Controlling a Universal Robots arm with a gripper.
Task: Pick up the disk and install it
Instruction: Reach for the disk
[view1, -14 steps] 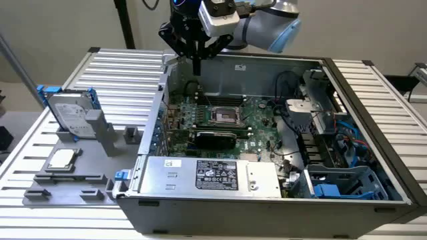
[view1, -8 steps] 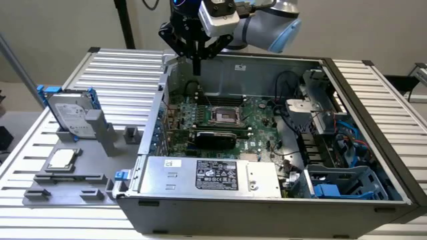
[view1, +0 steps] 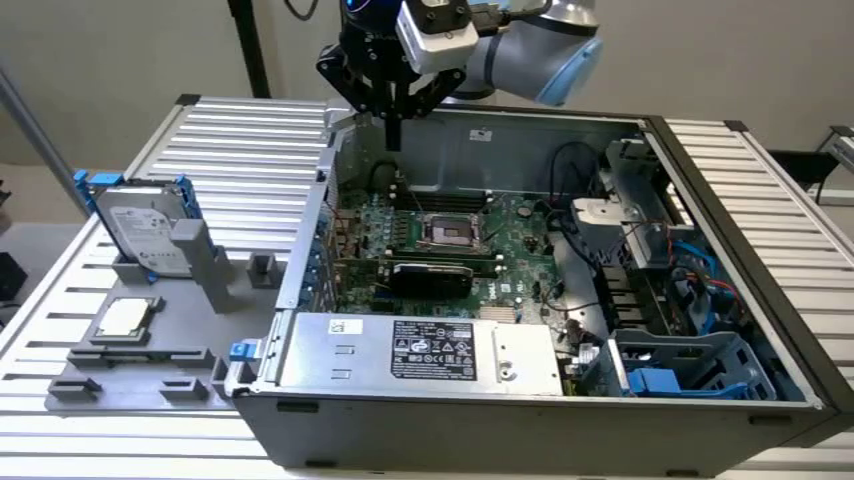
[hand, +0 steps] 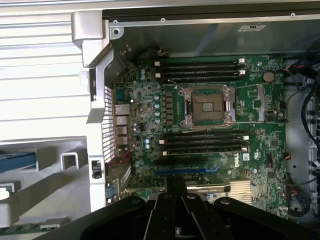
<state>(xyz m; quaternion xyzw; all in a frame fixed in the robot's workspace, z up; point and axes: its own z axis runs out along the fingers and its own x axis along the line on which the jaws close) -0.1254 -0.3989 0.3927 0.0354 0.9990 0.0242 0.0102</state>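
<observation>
My tool (view1: 394, 140) is matt black, metal by the look of it. The worktop (view1: 240, 130) is ribbed bare aluminium with a dull satin sheen. The disk (view1: 140, 225) has a smooth silver-grey metal face with a white paper label, clipped in a blue plastic frame; its stand (view1: 200, 275) is matt grey plastic. The computer case (view1: 400, 430) is plain grey sheet metal. The motherboard (hand: 270, 145) is a glossy green board. The power supply box (view1: 334, 350) is pale silver metal with a black label.
</observation>
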